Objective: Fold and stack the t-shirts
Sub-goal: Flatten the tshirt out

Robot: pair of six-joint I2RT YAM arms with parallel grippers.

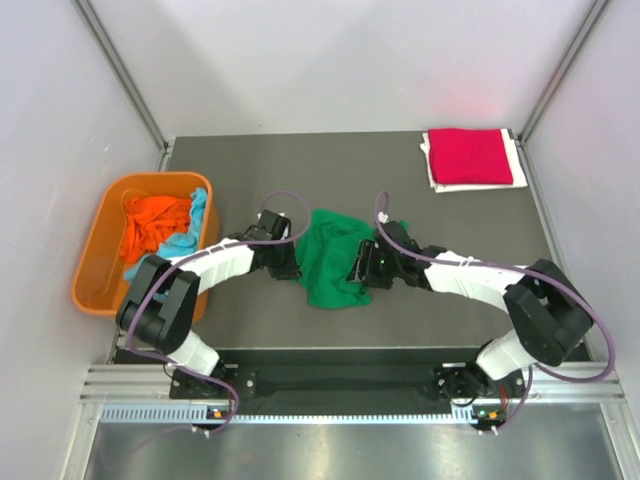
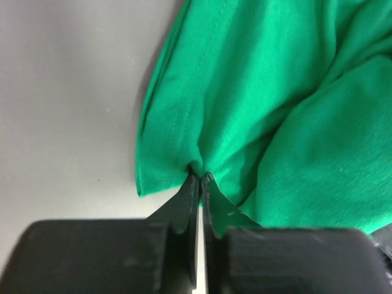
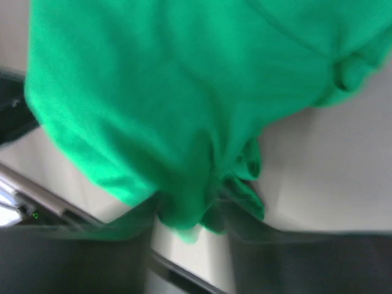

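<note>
— How many t-shirts?
— Five, one per colour. One green t-shirt (image 1: pixel 335 262) lies crumpled in the middle of the desk (image 1: pixel 250 170). One red t-shirt (image 1: pixel 470 155) sits folded on a white one at one o'clock. One orange t-shirt (image 1: pixel 155 225) and one light blue t-shirt (image 1: pixel 198 208) lie in the single tub (image 1: pixel 95 265) at nine o'clock.
— And the two claws?
— The left claw (image 2: pixel 200 179) pinches the green hem tight, and the right claw (image 3: pixel 190 211) is closing on bunched green cloth.
</note>
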